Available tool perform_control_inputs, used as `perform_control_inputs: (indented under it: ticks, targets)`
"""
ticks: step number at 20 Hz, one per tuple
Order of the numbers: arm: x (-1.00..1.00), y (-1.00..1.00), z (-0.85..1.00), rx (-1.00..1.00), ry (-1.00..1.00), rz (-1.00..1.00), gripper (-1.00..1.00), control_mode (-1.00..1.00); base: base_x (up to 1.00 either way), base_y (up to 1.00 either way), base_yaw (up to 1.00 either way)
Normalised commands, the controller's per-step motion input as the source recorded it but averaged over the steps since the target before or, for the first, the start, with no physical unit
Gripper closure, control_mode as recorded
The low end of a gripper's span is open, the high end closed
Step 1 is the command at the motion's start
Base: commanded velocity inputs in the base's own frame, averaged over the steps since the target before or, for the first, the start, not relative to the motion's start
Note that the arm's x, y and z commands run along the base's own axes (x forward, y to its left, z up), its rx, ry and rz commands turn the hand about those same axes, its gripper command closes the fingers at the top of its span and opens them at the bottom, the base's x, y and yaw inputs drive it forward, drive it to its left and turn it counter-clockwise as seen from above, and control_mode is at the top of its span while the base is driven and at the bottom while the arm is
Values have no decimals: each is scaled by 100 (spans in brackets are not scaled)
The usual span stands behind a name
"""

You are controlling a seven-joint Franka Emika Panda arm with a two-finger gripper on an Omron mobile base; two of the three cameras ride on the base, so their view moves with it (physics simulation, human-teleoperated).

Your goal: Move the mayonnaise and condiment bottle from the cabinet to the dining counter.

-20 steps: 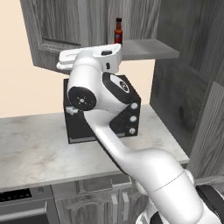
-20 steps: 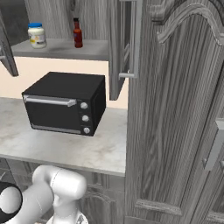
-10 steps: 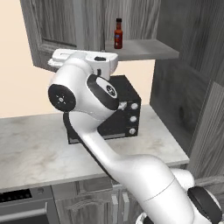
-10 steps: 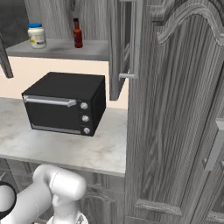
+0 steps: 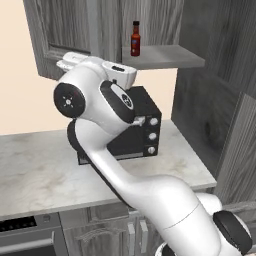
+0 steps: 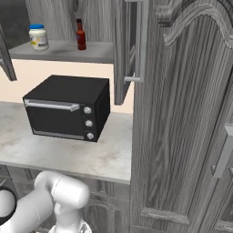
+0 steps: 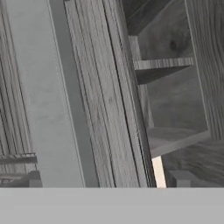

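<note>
The cabinet (image 6: 63, 52) is standing open, and both task items are sitting upright on its grey shelf above the black oven (image 6: 68, 107). In the right base view the jar (image 6: 38, 37) is resting toward the shelf's left end, and the bottle (image 6: 81, 35) is standing to the jar's right, clearly apart from it. The bottle (image 5: 135, 39) is also showing in the left base view, near the shelf's front edge.

The gripper itself is not discernible: in the left base view the arm (image 5: 95, 100) is reaching up and left toward the cabinet door (image 5: 60, 35), with the hand hidden behind its own links. The hand view is looking along wood-grain panels and a pale door handle (image 7: 39, 96), with no fingertips distinguishable. Going by the recorded opening, the jaws are standing fully apart, and the door handle is appearing between them.

Key relation: judged from the left base view, the shelf items are lying above and to the right of the hand, so the coming move is calling for a swing rightward and up toward the shelf opening. Each item's long axis is vertical, which is favouring a horizontal approach from the front.

The jar is short, wide and whitish, with a light blue lid and a yellow-blue label. The bottle is slim and dark red, with a narrow neck and black cap. The counter for delivery is not being shown.
</note>
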Motion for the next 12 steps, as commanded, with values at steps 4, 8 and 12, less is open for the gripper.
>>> perform_control_inputs:
  ticks: [4, 8, 12]
  targets:
    - [-30, -22, 14, 8, -10, 6, -100, -100, 0, 0, 0]
    - [-6, -11, 28, 6, -9, 7, -100, -100, 0, 0, 0]
    - [-2, 5, 41, 2, -10, 5, -100, -100, 0, 0, 0]
